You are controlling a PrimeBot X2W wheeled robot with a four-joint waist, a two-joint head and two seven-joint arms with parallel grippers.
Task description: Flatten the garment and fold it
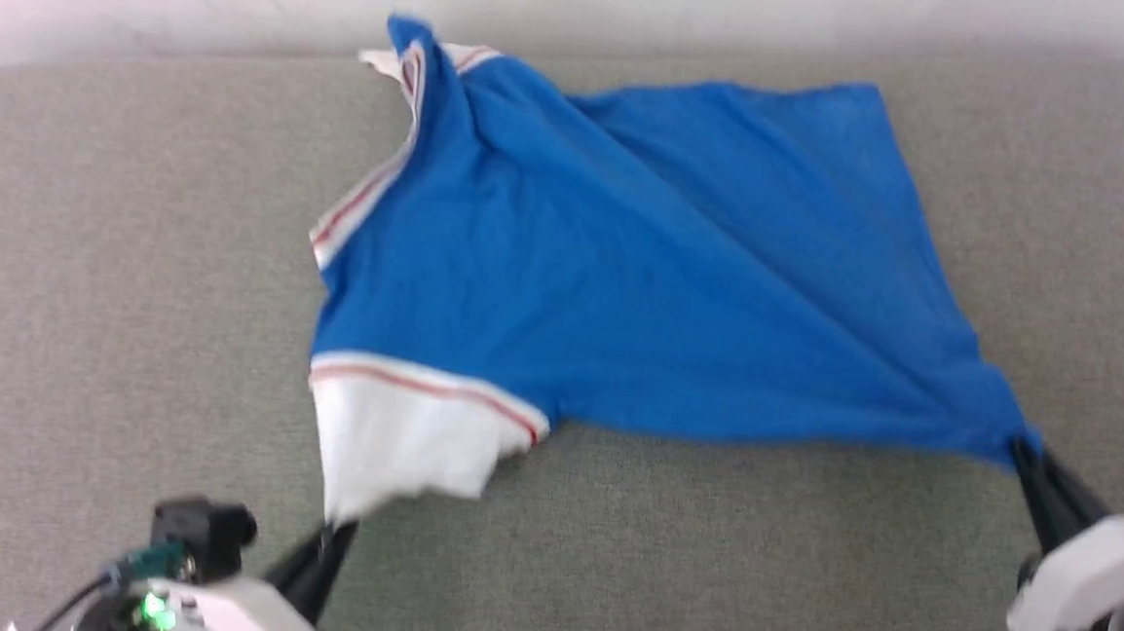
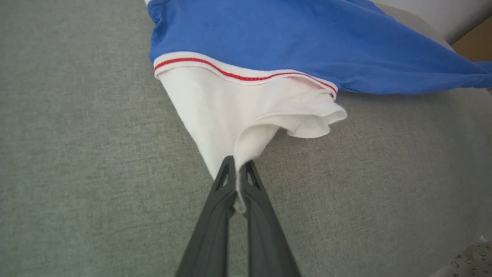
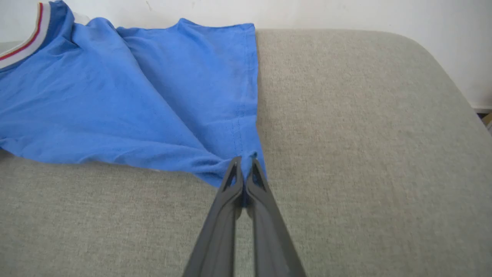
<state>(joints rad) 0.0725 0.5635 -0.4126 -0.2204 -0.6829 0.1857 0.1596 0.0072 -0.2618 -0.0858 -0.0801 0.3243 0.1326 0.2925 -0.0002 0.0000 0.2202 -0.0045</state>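
The garment point(image 1: 642, 281), a royal-blue T-shirt with white sleeves and red-striped trim, lies spread and wrinkled on a grey cushioned surface. My left gripper point(image 1: 339, 528) is shut on the tip of the near white sleeve point(image 2: 226, 111), pinching it between both fingers point(image 2: 237, 165). My right gripper point(image 1: 1020, 446) is shut on the blue hem corner point(image 3: 246, 159) at the lower right, and the cloth is pulled taut toward it. The far sleeve and neck trim point(image 1: 412, 62) bunch up at the back left. No lettering shows on the upper side.
The grey fabric surface point(image 1: 115, 278) runs wide to the left, front and right of the shirt. A pale wall point(image 1: 639, 8) rises just behind it. The surface's rounded right edge point(image 3: 453, 77) shows in the right wrist view.
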